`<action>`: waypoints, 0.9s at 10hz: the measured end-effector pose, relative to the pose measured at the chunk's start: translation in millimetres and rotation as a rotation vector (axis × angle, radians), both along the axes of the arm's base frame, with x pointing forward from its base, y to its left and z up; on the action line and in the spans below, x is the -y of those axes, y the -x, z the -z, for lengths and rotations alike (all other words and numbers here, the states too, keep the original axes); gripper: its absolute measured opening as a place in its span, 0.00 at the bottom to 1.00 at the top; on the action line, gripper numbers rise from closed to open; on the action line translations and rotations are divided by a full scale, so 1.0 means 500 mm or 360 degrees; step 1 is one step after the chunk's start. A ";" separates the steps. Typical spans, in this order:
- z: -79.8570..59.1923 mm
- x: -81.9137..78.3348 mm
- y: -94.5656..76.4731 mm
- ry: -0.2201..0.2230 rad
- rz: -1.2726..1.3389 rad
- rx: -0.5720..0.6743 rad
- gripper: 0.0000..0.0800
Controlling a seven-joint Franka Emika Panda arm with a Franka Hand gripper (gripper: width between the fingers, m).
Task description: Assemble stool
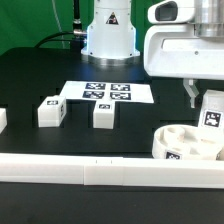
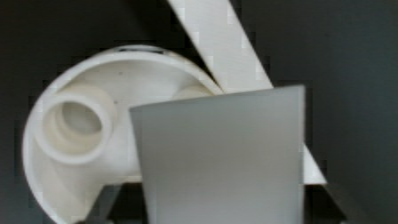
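Note:
My gripper (image 1: 204,98) is shut on a white blocky leg (image 1: 212,112) with a black-and-white tag and holds it upright just above the far right part of the round seat (image 1: 183,141). In the wrist view the held leg (image 2: 222,150) fills the foreground between my dark fingers (image 2: 118,202). Behind it lies the seat (image 2: 125,70) with a round socket (image 2: 71,120) showing. Two more tagged legs (image 1: 50,110) (image 1: 103,113) stand on the black table on the exterior view's left.
The marker board (image 1: 105,93) lies flat behind the two loose legs. A long white border rail (image 1: 100,172) runs along the front, and the seat rests against it. A rail (image 2: 222,45) shows in the wrist view. The robot base (image 1: 108,35) stands at the back.

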State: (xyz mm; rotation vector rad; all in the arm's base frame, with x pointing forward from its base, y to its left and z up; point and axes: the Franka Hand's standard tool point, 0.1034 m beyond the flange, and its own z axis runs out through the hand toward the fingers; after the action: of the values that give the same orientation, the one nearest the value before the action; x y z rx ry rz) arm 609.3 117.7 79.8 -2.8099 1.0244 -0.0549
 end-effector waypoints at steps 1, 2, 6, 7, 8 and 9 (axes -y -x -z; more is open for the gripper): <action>0.001 0.001 0.001 -0.0029 0.0124 -0.0016 0.43; 0.001 0.000 0.002 -0.0070 0.0317 -0.0046 0.43; 0.002 -0.009 0.005 -0.0148 0.0920 -0.0144 0.43; 0.003 -0.009 0.005 -0.0154 0.0978 -0.0154 0.43; 0.003 -0.012 0.006 -0.0191 0.1135 -0.0185 0.43; 0.003 -0.014 0.006 -0.0211 0.1225 -0.0204 0.43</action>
State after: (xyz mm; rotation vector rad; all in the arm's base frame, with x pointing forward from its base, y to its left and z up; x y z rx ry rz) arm 606.4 124.6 78.5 -2.1631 1.9852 0.1045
